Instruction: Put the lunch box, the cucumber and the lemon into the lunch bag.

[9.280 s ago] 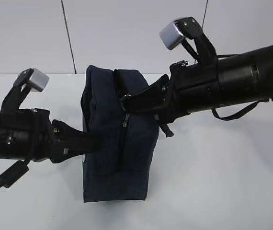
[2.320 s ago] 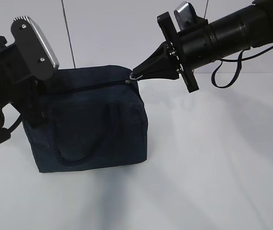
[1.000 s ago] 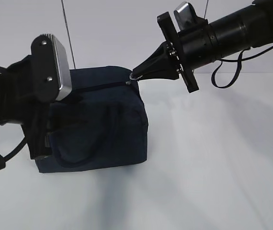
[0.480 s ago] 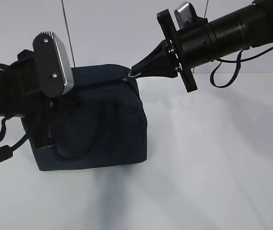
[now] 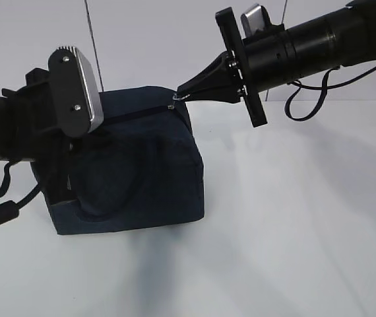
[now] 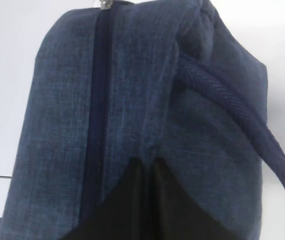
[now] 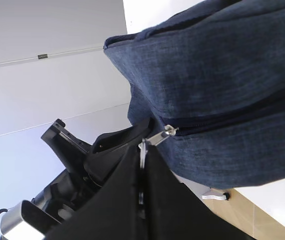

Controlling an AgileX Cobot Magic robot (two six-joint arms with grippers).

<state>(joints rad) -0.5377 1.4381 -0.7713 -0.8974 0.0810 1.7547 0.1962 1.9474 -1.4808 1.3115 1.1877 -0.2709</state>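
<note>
The dark navy lunch bag (image 5: 148, 172) stands on the white table with its zipper (image 5: 135, 114) running shut along the top edge. My right gripper (image 5: 178, 98) is at the bag's upper right corner, shut on the zipper's metal ring pull (image 7: 142, 146). In the left wrist view my left gripper (image 6: 146, 161) is shut, its tips pinching a crease of the lunch bag's fabric (image 6: 132, 90) just beside the zipper band (image 6: 97, 100). The lunch box, the cucumber and the lemon are out of view.
A looped rope handle (image 5: 125, 198) hangs on the bag's front and crosses the left wrist view (image 6: 232, 110). The left arm's camera housing (image 5: 76, 92) hides the bag's left end. White tabletop (image 5: 293, 218) stretches to the right and below.
My left gripper has closed on the bag's fabric. The right gripper has shifted a little left and up with the ring pull, lifting the bag's top corner.
</note>
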